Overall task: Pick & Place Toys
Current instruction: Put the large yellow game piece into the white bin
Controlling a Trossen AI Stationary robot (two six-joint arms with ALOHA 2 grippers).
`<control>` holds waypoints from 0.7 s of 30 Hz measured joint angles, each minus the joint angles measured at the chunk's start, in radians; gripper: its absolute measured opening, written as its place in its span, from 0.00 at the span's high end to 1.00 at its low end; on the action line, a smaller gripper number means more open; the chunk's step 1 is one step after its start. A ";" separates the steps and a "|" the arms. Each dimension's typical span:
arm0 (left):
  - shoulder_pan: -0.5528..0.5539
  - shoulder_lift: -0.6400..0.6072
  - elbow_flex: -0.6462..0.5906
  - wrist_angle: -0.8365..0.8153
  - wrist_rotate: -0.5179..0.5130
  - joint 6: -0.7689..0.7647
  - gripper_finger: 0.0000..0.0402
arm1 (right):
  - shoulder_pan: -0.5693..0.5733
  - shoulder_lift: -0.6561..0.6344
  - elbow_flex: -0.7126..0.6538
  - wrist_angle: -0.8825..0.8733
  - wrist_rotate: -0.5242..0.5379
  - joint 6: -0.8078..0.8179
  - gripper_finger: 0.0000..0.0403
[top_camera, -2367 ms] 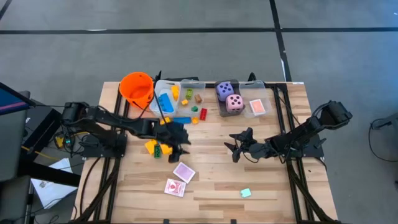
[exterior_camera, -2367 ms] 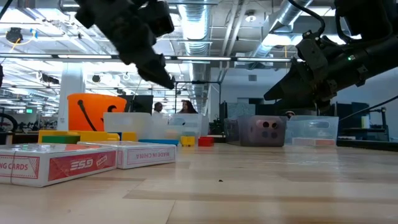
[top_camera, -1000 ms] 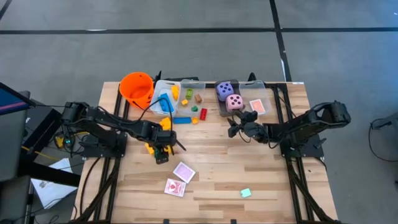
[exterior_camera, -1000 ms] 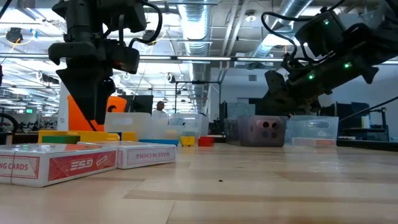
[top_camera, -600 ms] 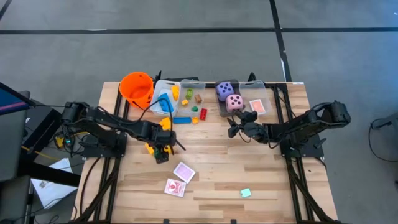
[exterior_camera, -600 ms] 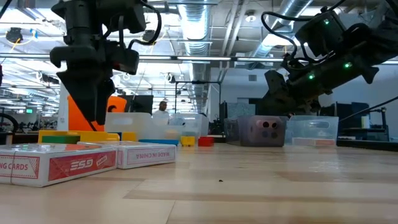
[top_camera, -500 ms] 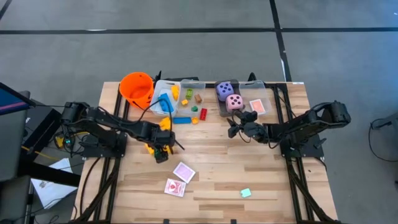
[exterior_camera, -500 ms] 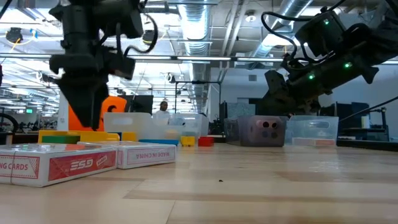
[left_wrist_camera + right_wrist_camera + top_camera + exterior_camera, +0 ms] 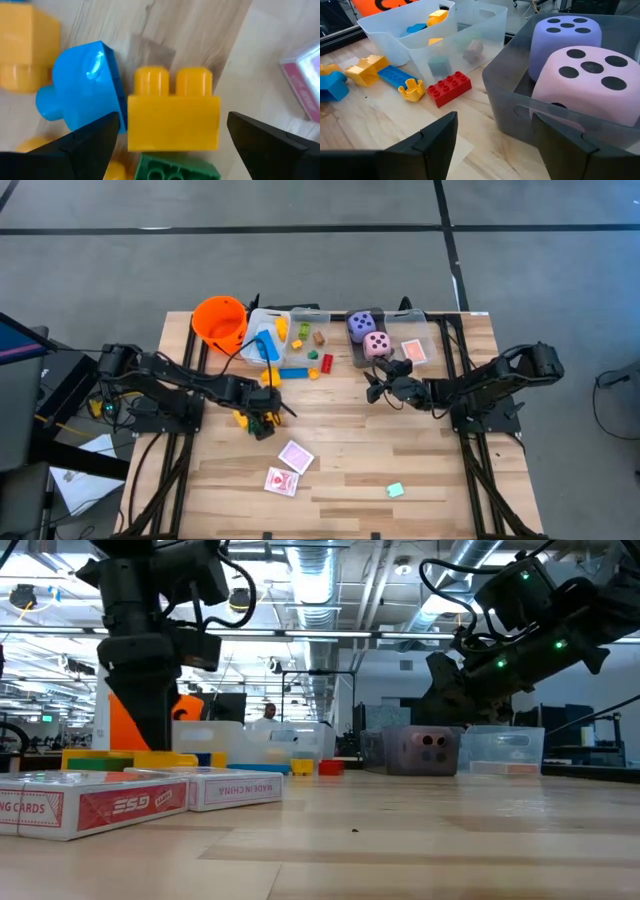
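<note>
Wooden table (image 9: 440, 470) carries blocks (image 9: 313, 364), card packs (image 9: 295, 457), bins (image 9: 420, 330).

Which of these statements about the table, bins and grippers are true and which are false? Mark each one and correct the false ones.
1. The pink die and purple die sit in the same bin. True.
2. The left gripper is shut on a green block. False: it is open, its fingers on either side of a yellow block.
3. The orange bucket lies on its side. False: it stands upright.
4. The right gripper is open and empty. True.
</note>
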 joint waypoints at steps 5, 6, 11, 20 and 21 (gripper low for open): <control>0.000 0.002 -0.002 0.070 0.008 0.029 0.09 | 0.000 0.000 0.000 0.000 -0.007 0.000 0.38; 0.000 0.002 -0.002 0.072 0.008 0.029 0.09 | 0.000 0.000 0.000 0.000 -0.007 -0.001 0.38; 0.000 0.002 -0.001 0.058 0.012 0.033 0.09 | 0.000 0.000 0.000 -0.007 -0.007 -0.001 0.38; -0.001 0.002 0.000 0.010 0.012 0.024 0.08 | 0.000 0.000 0.000 -0.009 -0.008 0.000 0.38; -0.001 0.002 0.000 0.009 0.012 0.024 0.08 | 0.000 0.000 0.000 -0.011 -0.008 -0.001 0.38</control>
